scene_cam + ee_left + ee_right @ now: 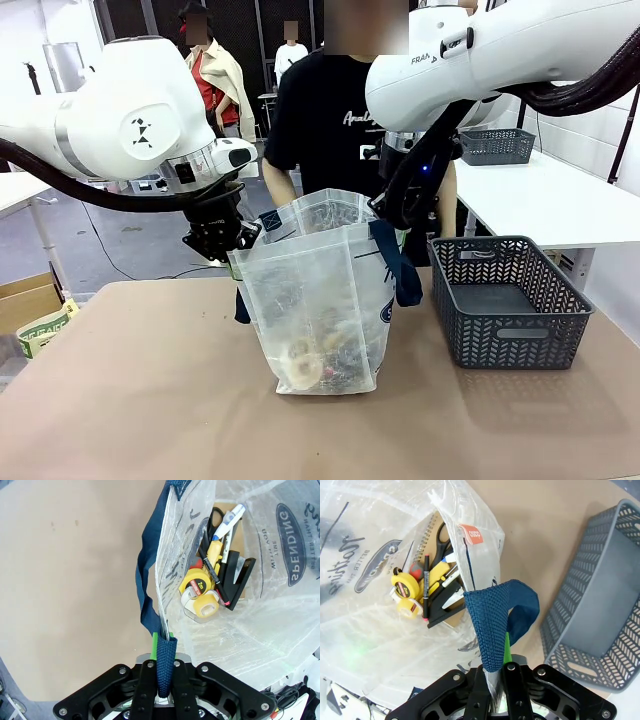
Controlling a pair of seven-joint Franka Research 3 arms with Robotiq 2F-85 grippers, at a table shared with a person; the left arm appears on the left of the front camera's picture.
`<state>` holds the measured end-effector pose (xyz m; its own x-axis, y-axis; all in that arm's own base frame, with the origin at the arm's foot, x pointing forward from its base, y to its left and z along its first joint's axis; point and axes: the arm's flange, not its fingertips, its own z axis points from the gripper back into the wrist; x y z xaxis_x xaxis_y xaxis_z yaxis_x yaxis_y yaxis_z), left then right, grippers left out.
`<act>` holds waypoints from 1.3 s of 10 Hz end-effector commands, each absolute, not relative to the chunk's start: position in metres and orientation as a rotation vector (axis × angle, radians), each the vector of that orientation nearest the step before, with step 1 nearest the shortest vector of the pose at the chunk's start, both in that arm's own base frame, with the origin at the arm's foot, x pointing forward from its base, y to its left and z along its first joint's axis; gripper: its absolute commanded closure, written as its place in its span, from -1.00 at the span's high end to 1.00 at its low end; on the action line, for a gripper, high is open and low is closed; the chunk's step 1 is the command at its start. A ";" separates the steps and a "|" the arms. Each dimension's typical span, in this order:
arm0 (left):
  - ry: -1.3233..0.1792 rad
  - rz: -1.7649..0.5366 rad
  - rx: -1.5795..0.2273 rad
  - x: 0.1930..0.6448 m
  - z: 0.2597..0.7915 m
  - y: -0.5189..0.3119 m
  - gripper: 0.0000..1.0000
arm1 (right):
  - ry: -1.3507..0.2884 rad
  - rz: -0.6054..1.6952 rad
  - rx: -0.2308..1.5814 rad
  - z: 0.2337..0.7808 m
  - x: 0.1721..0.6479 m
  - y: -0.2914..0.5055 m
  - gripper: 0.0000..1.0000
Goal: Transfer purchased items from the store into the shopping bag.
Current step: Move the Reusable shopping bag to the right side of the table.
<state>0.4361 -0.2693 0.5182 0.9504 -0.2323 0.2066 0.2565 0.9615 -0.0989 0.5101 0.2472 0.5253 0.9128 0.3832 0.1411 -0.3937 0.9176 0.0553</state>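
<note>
Front view: the shopping bag [320,300] stands upright at frame centre on the brown table [120,400], long axis vertical and mouth up. A grey basket [510,300] sits right of it, with a person [320,120] behind.

Left wrist view: the left jaws are clenched on a navy strap [149,580] (bag at upper right).

Right wrist view: the right jaws clamp the second strap [495,620].

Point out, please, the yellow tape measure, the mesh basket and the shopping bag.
yellow tape measure [199,583], left wrist view, its case.
mesh basket [510,345], front view, near wall.
shopping bag [310,290], front view, front panel.
</note>
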 end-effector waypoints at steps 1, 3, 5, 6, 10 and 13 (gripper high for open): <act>-0.197 -0.238 -0.117 0.433 0.518 -0.265 -1.00 | -0.129 0.398 0.083 0.525 0.512 0.244 -1.00; -0.197 -0.238 -0.117 0.433 0.518 -0.265 -1.00 | -0.129 0.398 0.083 0.525 0.512 0.244 -1.00; -0.197 -0.238 -0.117 0.433 0.518 -0.265 -1.00 | -0.129 0.398 0.083 0.525 0.512 0.244 -1.00; -0.197 -0.238 -0.117 0.433 0.518 -0.265 -1.00 | -0.129 0.398 0.083 0.525 0.512 0.244 -1.00; -0.197 -0.238 -0.117 0.433 0.518 -0.265 -1.00 | -0.129 0.398 0.083 0.525 0.512 0.244 -1.00; -0.197 -0.238 -0.117 0.433 0.518 -0.265 -1.00 | -0.129 0.398 0.083 0.525 0.512 0.244 -1.00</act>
